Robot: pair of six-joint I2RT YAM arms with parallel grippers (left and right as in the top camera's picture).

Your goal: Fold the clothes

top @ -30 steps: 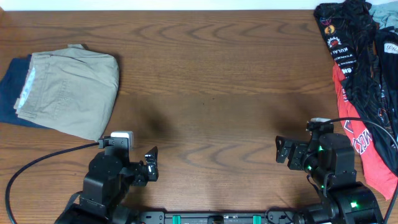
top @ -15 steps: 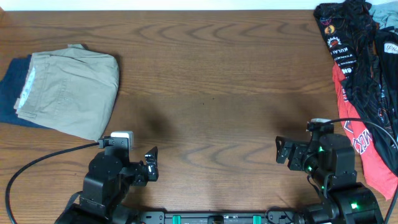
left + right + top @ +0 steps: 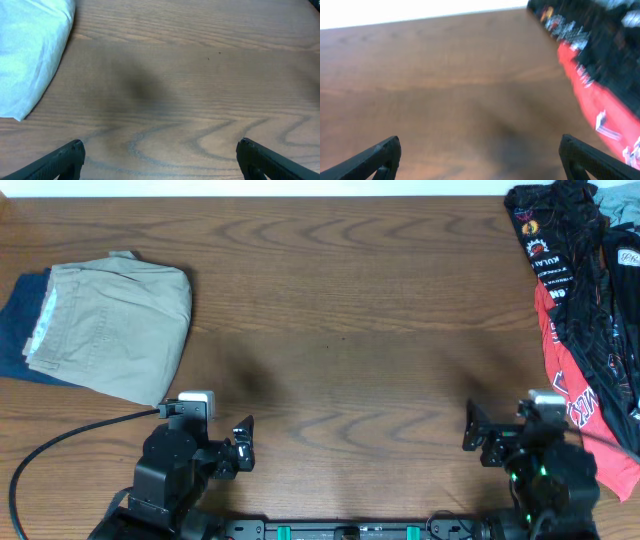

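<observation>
The khaki-tan trousers (image 3: 115,325) lie folded at the table's left, on top of dark blue jeans (image 3: 14,330). A corner of the trousers shows pale at the upper left of the left wrist view (image 3: 27,50). My left gripper (image 3: 243,446) is open and empty near the front edge, right of and below the trousers; its fingertips frame bare wood in the left wrist view (image 3: 160,157). My right gripper (image 3: 474,432) is open and empty at the front right, its fingers wide apart in the blurred right wrist view (image 3: 480,155).
A heap of black and red garments (image 3: 580,300) lies along the table's right edge, close to my right arm; it also shows in the right wrist view (image 3: 600,65). A black cable (image 3: 70,438) runs from the left arm across the front left.
My right arm has risen a little and shifted right. The left arm and the clothes have not moved.
</observation>
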